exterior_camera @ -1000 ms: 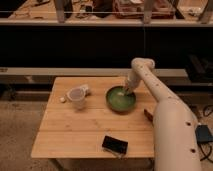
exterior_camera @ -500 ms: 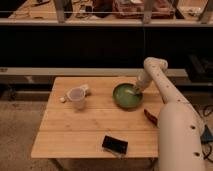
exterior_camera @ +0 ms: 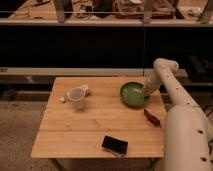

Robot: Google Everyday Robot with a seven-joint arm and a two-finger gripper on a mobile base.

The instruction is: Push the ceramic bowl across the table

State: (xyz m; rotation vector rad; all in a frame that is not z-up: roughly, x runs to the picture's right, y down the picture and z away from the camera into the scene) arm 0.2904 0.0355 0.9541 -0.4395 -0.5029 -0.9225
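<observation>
The white arm (exterior_camera: 175, 100) is extended from the lower right, bent sharply at its upper joint (a rounded elbow), and the gripper (exterior_camera: 147, 92) is lowered at its end.

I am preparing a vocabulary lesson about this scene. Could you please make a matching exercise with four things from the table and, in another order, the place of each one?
Things:
1. ceramic bowl
2. plastic cup
3. black flat object
4. gripper

Places:
a. left part of the table, far side
b. at the bowl's right rim
c. near front edge, middle
d. right part of the table, far side

Pairs: 1-d, 2-a, 3-c, 4-b
</observation>
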